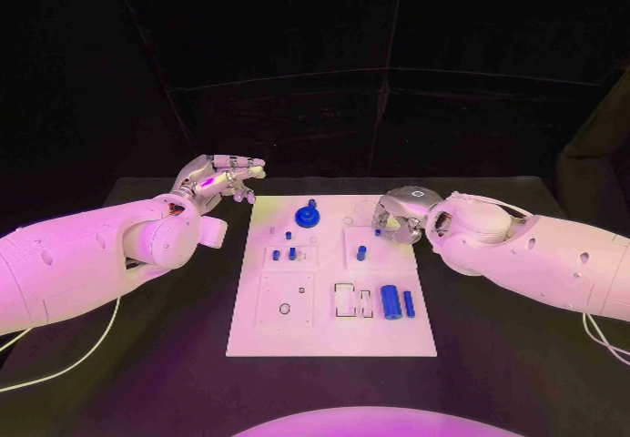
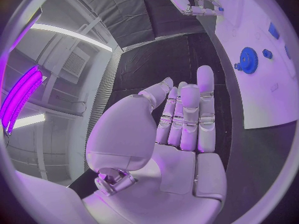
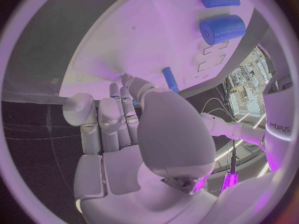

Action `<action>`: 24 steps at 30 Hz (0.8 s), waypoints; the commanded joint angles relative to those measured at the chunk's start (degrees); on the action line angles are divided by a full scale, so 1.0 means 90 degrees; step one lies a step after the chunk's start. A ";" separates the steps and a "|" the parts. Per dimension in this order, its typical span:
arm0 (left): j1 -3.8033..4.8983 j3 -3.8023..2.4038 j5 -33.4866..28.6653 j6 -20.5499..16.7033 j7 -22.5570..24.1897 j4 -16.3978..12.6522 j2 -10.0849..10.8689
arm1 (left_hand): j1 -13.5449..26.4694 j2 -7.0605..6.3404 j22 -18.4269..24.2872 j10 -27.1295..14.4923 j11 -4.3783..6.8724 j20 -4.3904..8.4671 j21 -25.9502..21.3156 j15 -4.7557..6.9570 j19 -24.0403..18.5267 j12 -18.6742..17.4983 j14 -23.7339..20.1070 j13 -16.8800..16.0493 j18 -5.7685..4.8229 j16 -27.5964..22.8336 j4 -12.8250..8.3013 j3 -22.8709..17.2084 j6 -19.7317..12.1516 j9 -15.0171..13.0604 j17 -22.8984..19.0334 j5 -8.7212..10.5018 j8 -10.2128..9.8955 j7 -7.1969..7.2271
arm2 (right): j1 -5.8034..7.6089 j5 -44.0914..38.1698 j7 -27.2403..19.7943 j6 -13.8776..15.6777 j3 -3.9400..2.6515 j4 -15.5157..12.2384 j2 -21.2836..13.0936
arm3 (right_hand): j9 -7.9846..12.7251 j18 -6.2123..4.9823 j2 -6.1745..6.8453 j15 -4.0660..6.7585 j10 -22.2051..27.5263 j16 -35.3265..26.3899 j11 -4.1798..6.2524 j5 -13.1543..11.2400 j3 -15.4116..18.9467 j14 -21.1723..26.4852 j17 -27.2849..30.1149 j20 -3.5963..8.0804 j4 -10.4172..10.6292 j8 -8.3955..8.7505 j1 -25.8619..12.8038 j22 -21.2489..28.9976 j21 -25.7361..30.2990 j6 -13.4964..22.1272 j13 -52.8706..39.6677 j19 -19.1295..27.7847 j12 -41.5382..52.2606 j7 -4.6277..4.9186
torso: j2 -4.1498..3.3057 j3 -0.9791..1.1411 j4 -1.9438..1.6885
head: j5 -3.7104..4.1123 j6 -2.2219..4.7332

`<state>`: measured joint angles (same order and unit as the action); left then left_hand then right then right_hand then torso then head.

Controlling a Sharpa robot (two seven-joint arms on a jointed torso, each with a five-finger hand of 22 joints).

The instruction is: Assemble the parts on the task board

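The white task board (image 1: pixel 329 337) lies in the middle of the black table. A blue gear (image 1: pixel 308 216) (image 2: pixel 249 59) stands near its far edge, and small blue pegs (image 1: pixel 284 254) stand below it. A thick blue cylinder (image 1: pixel 389 302) (image 3: pixel 222 29) and a thin one (image 1: pixel 410 304) (image 3: pixel 219 0) lie at the near right. My right hand (image 1: pixel 401 215) (image 3: pixel 134 134) hovers over the board's far right part and holds nothing. My left hand (image 1: pixel 217 178) (image 2: pixel 181 124) is raised beside the board's far left corner, fingers straight, holding nothing.
Black table (image 1: pixel 157 346) surrounds the board on all sides, and dark curtains close off the back. A white cable (image 1: pixel 79 360) hangs from my left arm over the table's near left. Recessed cut-outs (image 1: pixel 350 300) sit in the board's near half.
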<state>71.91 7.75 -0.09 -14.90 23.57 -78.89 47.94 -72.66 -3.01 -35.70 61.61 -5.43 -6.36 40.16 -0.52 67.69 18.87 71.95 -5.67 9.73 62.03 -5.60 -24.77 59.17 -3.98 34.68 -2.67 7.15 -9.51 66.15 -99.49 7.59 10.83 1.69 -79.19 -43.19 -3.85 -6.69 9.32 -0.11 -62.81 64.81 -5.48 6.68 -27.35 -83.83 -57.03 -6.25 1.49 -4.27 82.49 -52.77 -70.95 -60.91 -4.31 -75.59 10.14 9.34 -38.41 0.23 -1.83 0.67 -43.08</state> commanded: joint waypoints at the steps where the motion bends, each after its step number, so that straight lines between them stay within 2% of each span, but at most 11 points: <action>1: 0.0010 -0.0005 -0.0082 0.0115 0.0157 0.0000 -0.0002 | -0.0031 0.0057 0.0010 -0.0055 0.0006 -0.0005 -0.0039 -0.0011 -0.0031 0.0030 -0.0037 -0.0007 0.0085 -0.0036 -0.0010 0.0019 -0.0013 0.0003 -0.0005 -0.0024 0.0044 -0.0002 | 0.0004 0.0089 -0.0062 -0.0201 -0.0003 0.0041 0.0051 | -0.0009 -0.0014 0.0024 -0.0018 -0.0078 -0.0053 0.0010 -0.0010 -0.0086 -0.0078 0.0048 -0.0007 -0.0014 0.0036 -0.0074 0.0035 -0.0011 -0.0065 0.0036 -0.0027 -0.0019 -0.0011 | 0.0003 -0.0002 0.0004 | 0.0009 -0.0002; 7: 0.0010 -0.0005 -0.0082 0.0130 0.0146 0.0003 -0.0008 | -0.0040 0.0056 0.0015 -0.0064 0.0005 -0.0005 -0.0047 -0.0010 -0.0032 0.0038 -0.0049 -0.0007 0.0086 -0.0051 -0.0017 0.0022 -0.0017 0.0003 -0.0034 -0.0024 0.0045 -0.0004 | -0.0022 0.0139 -0.0094 -0.0255 -0.0003 0.0108 0.0132 | -0.0012 -0.0013 0.0020 -0.0016 -0.0112 -0.0068 0.0018 -0.0008 -0.0153 -0.0072 0.0072 -0.0004 -0.0028 0.0032 -0.0098 0.0027 -0.0014 -0.0089 0.0055 -0.0029 -0.0017 -0.0012 | 0.0002 0.0000 0.0002 | -0.0009 -0.0005; 9: 0.0010 -0.0005 -0.0082 0.0127 0.0135 0.0006 -0.0008 | -0.0047 0.0054 0.0018 -0.0070 0.0005 -0.0004 -0.0052 -0.0011 -0.0033 0.0044 -0.0056 -0.0008 0.0086 -0.0059 -0.0022 0.0023 -0.0020 0.0004 -0.0050 -0.0024 0.0046 -0.0005 | -0.0026 0.0147 -0.0102 -0.0287 -0.0003 0.0116 0.0150 | -0.0015 -0.0014 0.0017 -0.0011 -0.0139 -0.0068 0.0023 0.0007 -0.0194 -0.0071 0.0076 -0.0001 -0.0041 0.0026 -0.0110 0.0027 -0.0015 -0.0113 0.0062 -0.0030 -0.0013 -0.0019 | 0.0004 -0.0001 0.0002 | -0.0017 -0.0036; 15: 0.0010 -0.0005 -0.0082 0.0132 0.0102 0.0023 -0.0007 | -0.0102 0.0053 0.0033 -0.0093 0.0003 -0.0002 -0.0073 -0.0009 -0.0034 0.0072 -0.0076 -0.0011 0.0087 -0.0080 -0.0061 0.0016 -0.0031 0.0005 -0.0091 -0.0025 0.0053 -0.0010 | -0.0034 0.0168 -0.0116 -0.0347 -0.0003 0.0136 0.0188 | -0.0017 -0.0012 0.0020 -0.0003 -0.0184 -0.0066 0.0033 0.0082 -0.0271 -0.0071 0.0083 0.0006 -0.0069 0.0022 -0.0138 0.0020 -0.0019 -0.0150 0.0071 -0.0034 -0.0010 -0.0027 | 0.0001 -0.0001 0.0014 | -0.0035 -0.0048; 18: 0.0010 -0.0005 -0.0082 0.0138 0.0086 0.0033 -0.0012 | -0.0124 0.0055 0.0038 -0.0102 0.0002 -0.0001 -0.0079 -0.0009 -0.0033 0.0082 -0.0082 -0.0012 0.0087 -0.0085 -0.0076 0.0011 -0.0034 0.0005 -0.0103 -0.0025 0.0056 -0.0011 | -0.0036 0.0210 -0.0094 -0.0333 -0.0003 0.0142 0.0194 | -0.0036 -0.0005 -0.0031 0.0024 -0.0309 -0.0033 0.0070 0.0088 -0.0335 -0.0083 0.0052 0.0020 -0.0075 -0.0019 -0.0177 -0.0031 -0.0049 -0.0259 0.0058 -0.0058 0.0037 -0.0064 | 0.0006 -0.0003 0.0011 | -0.0050 -0.0059; 24: 0.0010 -0.0005 -0.0082 0.0154 0.0063 0.0048 -0.0017 | -0.0144 0.0056 0.0042 -0.0111 0.0001 0.0000 -0.0086 -0.0009 -0.0033 0.0094 -0.0091 -0.0012 0.0086 -0.0093 -0.0091 0.0007 -0.0035 0.0005 -0.0122 -0.0025 0.0060 -0.0013 | -0.0038 0.0211 0.0040 -0.0225 -0.0003 0.0139 0.0197 | -0.0105 0.0068 -0.0257 0.0146 -0.0704 0.0181 0.0217 -0.0041 -0.0496 -0.0146 -0.0176 0.0127 -0.0188 -0.0163 -0.0143 -0.0466 -0.0295 -0.0617 0.0001 -0.0242 0.0203 -0.0191 | 0.0005 -0.0001 0.0002 | -0.0046 -0.0075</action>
<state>71.91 7.75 -0.51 -14.33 23.57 -78.47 47.85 -73.21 -2.50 -35.38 61.03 -5.34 -6.36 39.54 -0.52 67.70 19.52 71.55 -5.70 9.72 61.44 -6.10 -24.60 59.17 -3.99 33.63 -2.67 7.38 -9.51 66.01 -98.03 7.39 9.49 1.49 -77.85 -41.52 -4.65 -6.68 7.95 0.76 -68.41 66.24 -3.77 6.64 -31.54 -84.06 -58.43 -4.99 -0.11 -5.42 80.89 -56.56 -73.38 -66.01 -3.99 -77.44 11.55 7.66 -38.38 0.22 -1.74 0.23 -43.71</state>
